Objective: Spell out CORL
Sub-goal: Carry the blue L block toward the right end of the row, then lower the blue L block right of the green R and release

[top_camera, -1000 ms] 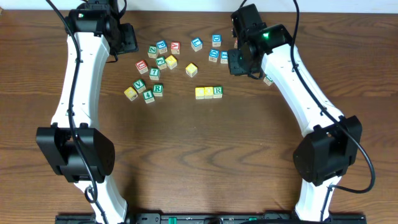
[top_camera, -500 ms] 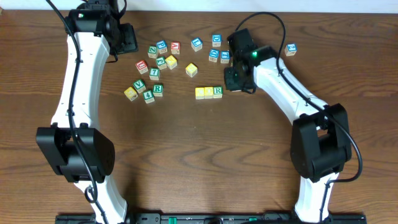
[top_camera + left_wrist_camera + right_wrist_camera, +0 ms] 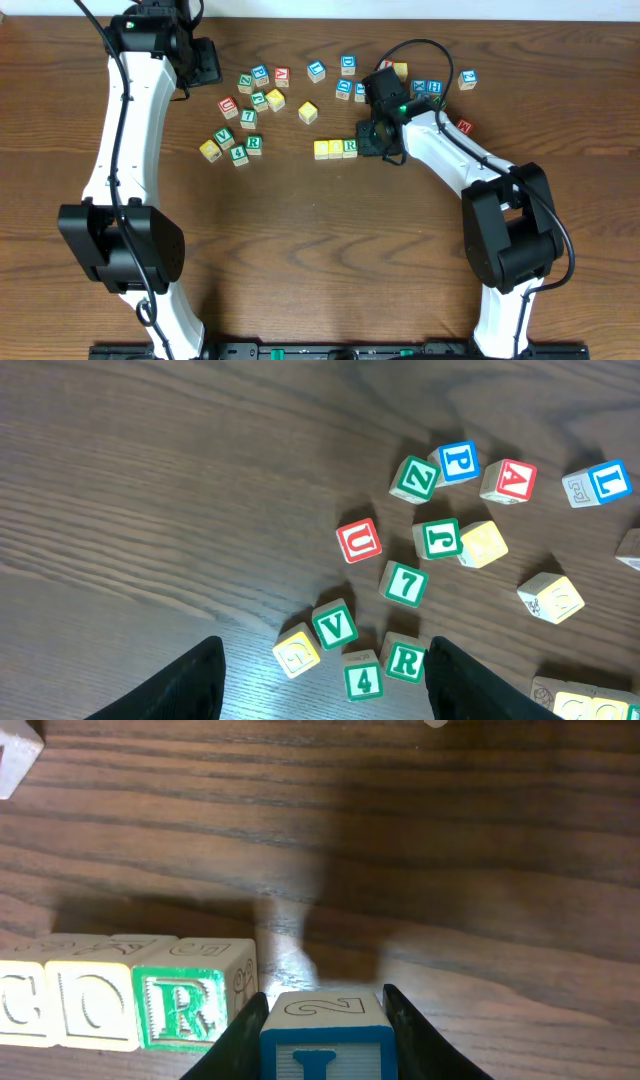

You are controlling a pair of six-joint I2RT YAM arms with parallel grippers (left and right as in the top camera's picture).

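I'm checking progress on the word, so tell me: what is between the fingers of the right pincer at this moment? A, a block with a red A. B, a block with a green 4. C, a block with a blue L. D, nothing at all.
C: in the right wrist view the right pincer is closed on the blue L block, just to the right of the green R block.

2 robot arms (image 3: pixel 125 150), 3 cubes in C-O-R row (image 3: pixel 95 1005), 2 blue-L cubes (image 3: pixel 325 1038), about 20 loose cubes (image 3: pixel 248 117)
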